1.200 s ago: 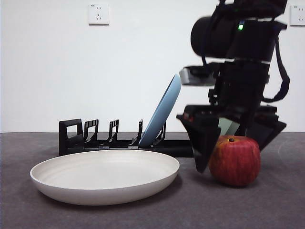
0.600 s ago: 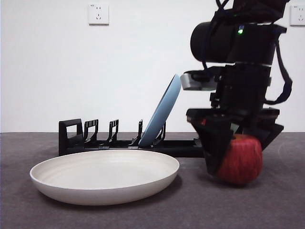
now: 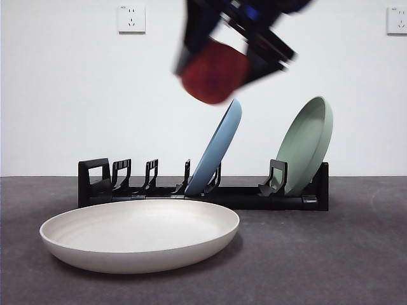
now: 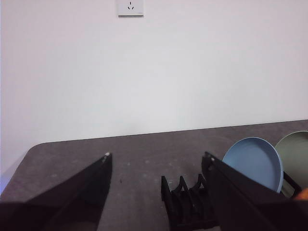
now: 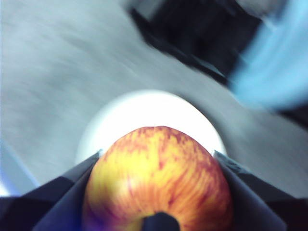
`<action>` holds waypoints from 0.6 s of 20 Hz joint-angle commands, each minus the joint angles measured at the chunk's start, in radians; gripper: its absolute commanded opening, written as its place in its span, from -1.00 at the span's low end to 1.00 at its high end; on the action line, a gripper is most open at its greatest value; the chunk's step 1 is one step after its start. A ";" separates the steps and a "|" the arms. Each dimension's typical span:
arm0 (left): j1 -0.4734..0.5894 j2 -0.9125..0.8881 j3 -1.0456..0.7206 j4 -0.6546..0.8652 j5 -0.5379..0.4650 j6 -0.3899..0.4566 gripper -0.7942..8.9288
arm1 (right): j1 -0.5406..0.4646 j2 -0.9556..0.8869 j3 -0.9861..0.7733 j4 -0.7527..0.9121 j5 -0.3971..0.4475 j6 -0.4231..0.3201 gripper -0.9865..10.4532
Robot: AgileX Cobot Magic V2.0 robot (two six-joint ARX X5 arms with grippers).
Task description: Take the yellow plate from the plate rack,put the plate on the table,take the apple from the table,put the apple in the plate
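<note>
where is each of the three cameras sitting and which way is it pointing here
Front view: low at table height, looking level across the cream plate and rack to the wall; the right gripper shows blurred, carrying the apple high.
Left wrist view: on the raised left arm, looking past the open left gripper over the table to the wall.
Right wrist view: on the right arm, looking down over the apple at the cream plate.
Shared: the blue plate shows in all three; the green plate in the front and left wrist views.
</note>
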 commanded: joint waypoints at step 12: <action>-0.001 -0.003 -0.005 -0.084 0.004 -0.057 -0.19 | 0.165 0.376 0.097 0.008 0.148 -0.050 -0.85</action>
